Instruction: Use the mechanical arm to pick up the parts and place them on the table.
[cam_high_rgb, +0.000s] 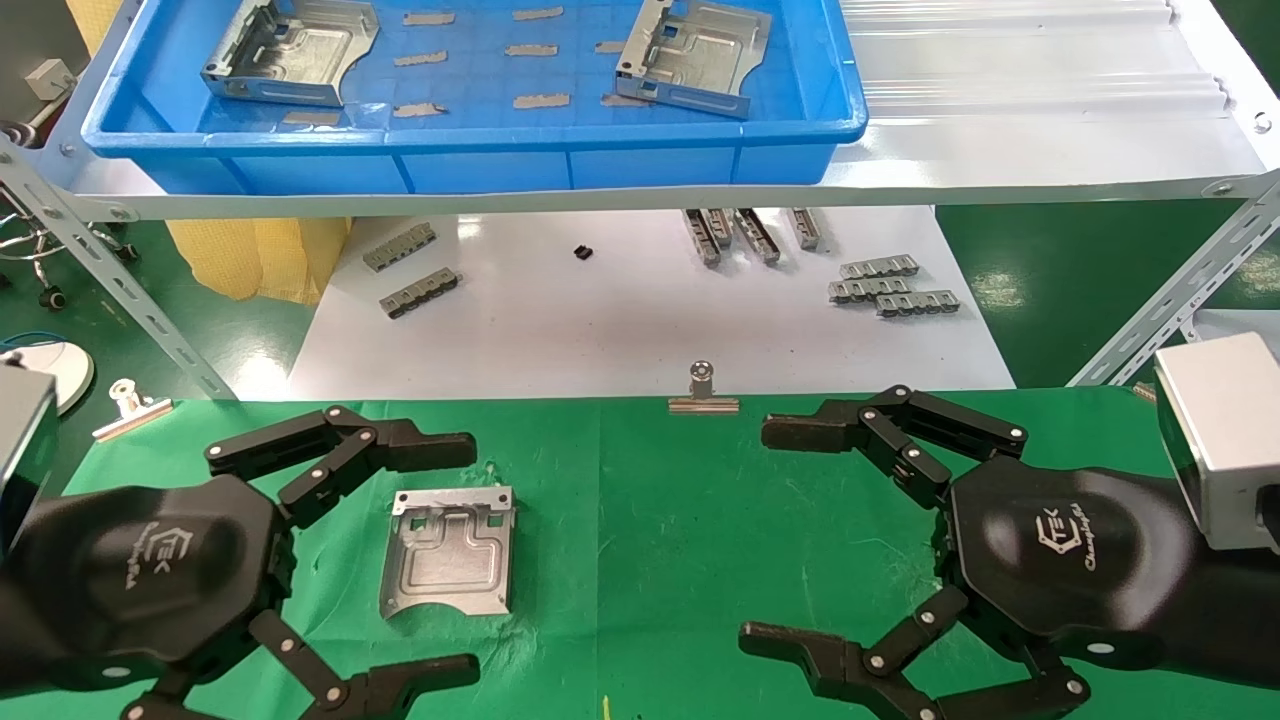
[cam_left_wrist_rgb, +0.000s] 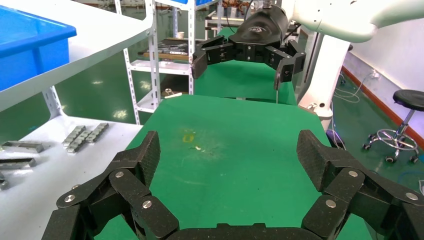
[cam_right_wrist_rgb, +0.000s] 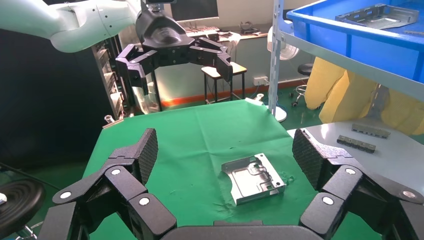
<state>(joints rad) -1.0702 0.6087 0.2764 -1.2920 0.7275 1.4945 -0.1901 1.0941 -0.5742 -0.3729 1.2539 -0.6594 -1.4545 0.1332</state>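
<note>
My left gripper (cam_high_rgb: 400, 560) hovers spread wide beside 1 part (cam_high_rgb: 448, 551) lying flat on the table (cam_high_rgb: 680, 540); 2 parts (cam_high_rgb: 290, 50) wait in the blue tray (cam_high_rgb: 480, 150). Thin, stiff, slippery steel: I'd pinch opposite folded rims. Right gripper (cam_high_rgb: 790, 535) idles, also spread.

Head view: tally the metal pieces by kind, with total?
Plates: 3, one on the green table at, two in the blue tray at and
Notched bars: 9, e.g.
Binder clips: 2, e.g.
Total: 14
</note>
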